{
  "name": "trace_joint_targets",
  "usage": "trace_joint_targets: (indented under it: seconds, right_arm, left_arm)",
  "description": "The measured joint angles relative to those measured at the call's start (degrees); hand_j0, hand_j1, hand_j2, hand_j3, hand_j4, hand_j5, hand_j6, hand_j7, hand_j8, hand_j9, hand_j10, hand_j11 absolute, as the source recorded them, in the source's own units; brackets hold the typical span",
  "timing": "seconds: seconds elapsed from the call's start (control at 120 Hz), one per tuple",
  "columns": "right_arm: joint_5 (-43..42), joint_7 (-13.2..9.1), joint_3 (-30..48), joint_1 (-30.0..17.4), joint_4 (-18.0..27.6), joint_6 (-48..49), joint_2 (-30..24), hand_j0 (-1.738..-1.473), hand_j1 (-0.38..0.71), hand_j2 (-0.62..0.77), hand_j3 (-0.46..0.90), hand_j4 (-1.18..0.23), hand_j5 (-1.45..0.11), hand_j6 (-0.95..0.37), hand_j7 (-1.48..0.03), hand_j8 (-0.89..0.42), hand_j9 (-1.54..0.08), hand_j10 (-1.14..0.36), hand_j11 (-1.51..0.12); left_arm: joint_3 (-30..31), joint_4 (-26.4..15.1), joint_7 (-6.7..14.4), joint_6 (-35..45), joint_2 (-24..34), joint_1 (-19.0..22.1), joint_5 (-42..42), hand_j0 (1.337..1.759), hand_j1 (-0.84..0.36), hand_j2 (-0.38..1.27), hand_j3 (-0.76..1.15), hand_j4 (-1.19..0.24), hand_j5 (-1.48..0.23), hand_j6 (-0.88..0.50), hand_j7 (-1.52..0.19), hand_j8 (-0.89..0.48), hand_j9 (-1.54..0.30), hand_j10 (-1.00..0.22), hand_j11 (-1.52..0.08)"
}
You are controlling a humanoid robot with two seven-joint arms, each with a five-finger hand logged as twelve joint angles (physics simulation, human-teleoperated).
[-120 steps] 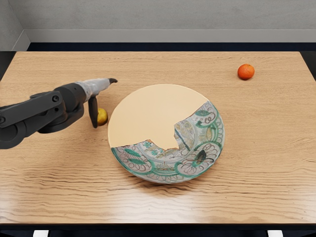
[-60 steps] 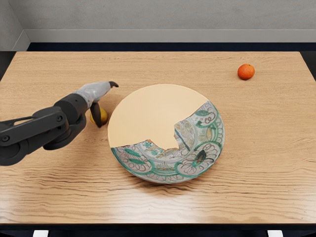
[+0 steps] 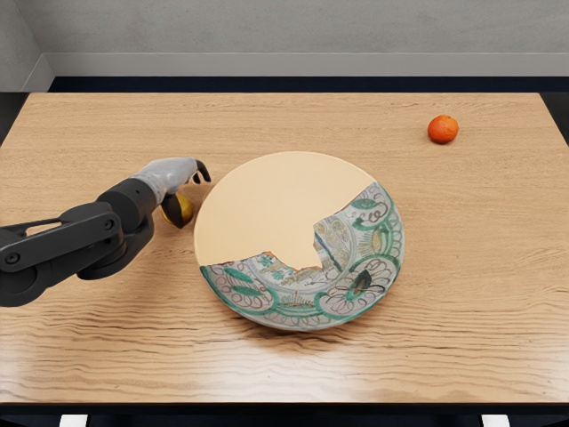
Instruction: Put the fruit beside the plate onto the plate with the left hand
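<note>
A small yellow fruit [image 3: 183, 210] lies on the table just left of the plate [image 3: 267, 205], a large round dish that is part plain cream and part green-patterned. My left hand [image 3: 185, 191] hovers right over the fruit. Its dark thumb crosses in front of the fruit and its fingers [image 3: 201, 172] arch half-curled above it, without clasping it. The hand hides part of the fruit. The left arm comes in low from the picture's left edge. The right arm is out of view.
An orange [image 3: 443, 129] sits far off at the back right of the wooden table [image 3: 462, 294]. The plate's near rim tilts up slightly toward the front.
My left hand has dropped and shifted a little toward the front over the yellow fruit, and its outstretched fingers have curled downward. The fruit and plate have not moved.
</note>
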Motion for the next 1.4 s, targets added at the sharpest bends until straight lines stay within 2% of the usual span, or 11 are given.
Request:
trace_joint_targets:
  seconds: [0.492, 0.675, 0.983, 1.092, 1.15, 1.3, 1.4]
  right_arm:
    - [-0.01, 0.00, 0.00, 0.00, 0.00, 0.00, 0.00, -1.658, -0.35, 0.00, 0.00, 0.00, 0.00, 0.00, 0.00, 0.00, 0.00, 0.00, 0.00]
    - [0.00, 0.00, 0.00, 0.00, 0.00, 0.00, 0.00, -1.658, -0.35, 0.00, 0.00, 0.00, 0.00, 0.00, 0.00, 0.00, 0.00, 0.00, 0.00]
    - [-0.01, 0.00, 0.00, 0.00, 0.00, 0.00, 0.00, -1.658, -0.35, 0.00, 0.00, 0.00, 0.00, 0.00, 0.00, 0.00, 0.00, 0.00, 0.00]
    - [0.00, 0.00, 0.00, 0.00, 0.00, 0.00, 0.00, -1.658, -0.35, 0.00, 0.00, 0.00, 0.00, 0.00, 0.00, 0.00, 0.00, 0.00, 0.00]
    - [0.00, 0.00, 0.00, 0.00, 0.00, 0.00, 0.00, -1.658, -0.35, 0.00, 0.00, 0.00, 0.00, 0.00, 0.00, 0.00, 0.00, 0.00, 0.00]
    - [0.00, 0.00, 0.00, 0.00, 0.00, 0.00, 0.00, -1.658, -0.35, 0.00, 0.00, 0.00, 0.00, 0.00, 0.00, 0.00, 0.00, 0.00, 0.00]
    - [0.00, 0.00, 0.00, 0.00, 0.00, 0.00, 0.00, -1.658, -0.35, 0.00, 0.00, 0.00, 0.00, 0.00, 0.00, 0.00, 0.00, 0.00, 0.00]
  left_arm:
    - [0.12, -0.06, 0.00, 0.04, 1.14, 0.09, -0.19, 1.657, -0.24, 0.15, 0.00, -0.51, -0.67, -0.51, -0.67, -0.51, -0.67, -0.51, -0.67]
    - [0.11, -0.15, -0.02, 0.18, 1.23, 0.79, 0.09, 1.656, -0.30, 0.22, 0.00, -0.58, -0.70, -0.51, -0.72, -0.46, -0.73, -0.56, -0.73]
    - [0.08, -0.17, -0.01, 0.19, 1.23, 1.05, 0.23, 1.654, -0.31, 0.28, 0.00, -0.68, -0.75, -0.49, -0.80, -0.45, -0.82, -0.62, -0.83]
    - [0.07, -0.20, -0.05, 0.20, 1.31, 1.31, 0.39, 1.651, -0.31, 0.21, 0.00, -0.70, -0.76, -0.49, -0.82, -0.43, -0.85, -0.60, -0.87]
    - [0.16, -0.20, -0.03, 0.21, 1.26, 1.31, 0.51, 1.651, -0.31, 0.26, 0.00, -0.71, -0.76, -0.49, -0.82, -0.44, -0.85, -0.60, -0.88]
    - [0.36, -0.20, -0.06, 0.22, 1.37, 1.17, 0.34, 1.649, -0.31, 0.25, 0.00, -0.73, -0.76, -0.49, -0.83, -0.43, -0.86, -0.59, -0.91]
    - [0.11, -0.07, -0.04, 0.02, 2.01, 0.54, -2.69, 1.651, -0.29, 0.31, 0.00, -0.71, -0.80, -0.52, -0.84, -0.47, -0.87, -0.64, -0.90]
